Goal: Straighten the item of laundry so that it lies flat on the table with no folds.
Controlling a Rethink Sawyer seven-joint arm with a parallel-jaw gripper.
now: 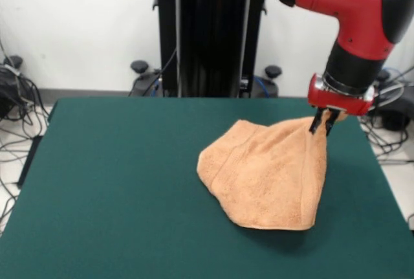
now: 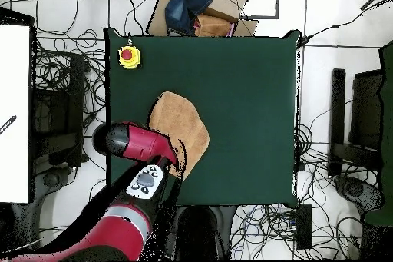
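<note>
- The table (image 1: pixel 116 188), nearest the front camera, is one broad rectangle covered in dark green felt-like cloth, bare across its near and left parts in the front view.
- One towel (image 1: pixel 268 175), peach-orange terry cloth, sits on the right half of the table in the front view; in the overhead view it lies toward the table's left edge.
- The towel is not flat: one corner is lifted into a peak, and the cloth drapes down from it in a cone-like slope with a fold line running along its right side and a hemmed border along the lower edge.
- The rest of the towel spreads on the felt in a rounded, bunched shape.
- One gripper (image 1: pixel 323 122), black-fingered under a red wrist ring, has its jaws pinching the raised corner of the towel.
- One red and black arm (image 1: pixel 352 13) comes down to it from above.
- One yellow box with a red button (image 2: pixel 129 57) stands near a table corner in the overhead view, well apart from the towel.
- Around the table: pale floor, many black cables (image 2: pixel 57 74), a white wall and a black pedestal column (image 1: pixel 210 33).
</note>
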